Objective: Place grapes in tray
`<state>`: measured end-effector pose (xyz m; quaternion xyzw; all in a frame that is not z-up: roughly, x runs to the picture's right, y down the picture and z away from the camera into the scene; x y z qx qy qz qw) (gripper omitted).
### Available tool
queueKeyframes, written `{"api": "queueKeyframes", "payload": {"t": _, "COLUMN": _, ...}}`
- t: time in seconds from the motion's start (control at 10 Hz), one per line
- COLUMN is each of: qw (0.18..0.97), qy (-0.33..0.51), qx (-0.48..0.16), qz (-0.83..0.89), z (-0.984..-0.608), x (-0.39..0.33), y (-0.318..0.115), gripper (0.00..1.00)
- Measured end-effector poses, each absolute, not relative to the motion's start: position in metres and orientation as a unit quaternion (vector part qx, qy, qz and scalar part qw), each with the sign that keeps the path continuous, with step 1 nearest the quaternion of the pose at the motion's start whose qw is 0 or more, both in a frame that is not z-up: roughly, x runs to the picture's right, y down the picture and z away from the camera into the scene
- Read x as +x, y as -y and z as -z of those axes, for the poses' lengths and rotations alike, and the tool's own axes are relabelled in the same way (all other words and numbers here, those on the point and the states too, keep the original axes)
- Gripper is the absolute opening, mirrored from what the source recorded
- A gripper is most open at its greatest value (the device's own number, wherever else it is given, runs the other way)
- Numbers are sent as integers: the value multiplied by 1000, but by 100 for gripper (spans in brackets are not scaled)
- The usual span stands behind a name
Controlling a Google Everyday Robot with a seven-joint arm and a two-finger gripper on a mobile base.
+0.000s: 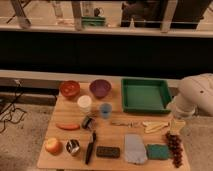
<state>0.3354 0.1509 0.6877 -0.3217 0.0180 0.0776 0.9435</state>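
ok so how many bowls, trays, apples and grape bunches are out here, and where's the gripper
bowls: 2 (orange bowl, purple bowl)
tray: 1
apple: 1
grapes: 1 bunch
total: 5
gripper: open, holding nothing, poised by the far end of the grapes at the right edge of the table

1. You have one camera, high up, looking down at the table (115, 135) from its near side.
2. It faces the dark wall (100, 55) and sees the whole tabletop.
3. The gripper (176, 126) sits low right, just above the grapes (175, 146).
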Motion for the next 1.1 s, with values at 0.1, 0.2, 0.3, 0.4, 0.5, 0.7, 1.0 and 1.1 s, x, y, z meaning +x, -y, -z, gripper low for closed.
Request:
{"api": "queueKeyframes", "payload": {"t": 0.1, "qw": 942, "qy": -17, "qx": -325, "qz": -83, "z": -688, "x": 341, "y": -155, "gripper": 80}}
{"api": "queueKeyframes", "payload": {"t": 0.2, "qw": 941, "qy": -16, "qx": -327, "qz": -86, "z": -689, "x": 347, "y": -159, "gripper": 80}}
{"api": "queueKeyframes", "payload": {"t": 0.3, "qw": 941, "qy": -16, "qx": -329, "qz": -84, "z": -688, "x": 352, "y": -165, "gripper": 80}}
{"api": "queueKeyframes", "payload": {"t": 0.4, "qw": 942, "qy": -13, "qx": -326, "qz": -75, "z": -689, "x": 354, "y": -170, "gripper": 80}}
{"api": "queueKeyframes", "payload": {"t": 0.5, "qw": 944, "qy": -8, "qx": -322, "qz": -65, "z": -690, "x": 355, "y": -174, "gripper": 80}}
{"api": "queueKeyframes", "payload": {"t": 0.7, "qw": 951, "qy": 1, "qx": -307, "qz": -40, "z": -692, "x": 359, "y": -178, "gripper": 80}}
{"api": "queueKeyframes", "payload": {"t": 1.0, "qw": 961, "qy": 4, "qx": -277, "qz": -15, "z": -696, "x": 367, "y": -184, "gripper": 80}}
{"api": "queueKeyframes", "payload": {"t": 1.1, "qw": 961, "qy": 1, "qx": -275, "qz": -7, "z": -700, "x": 369, "y": -186, "gripper": 80}}
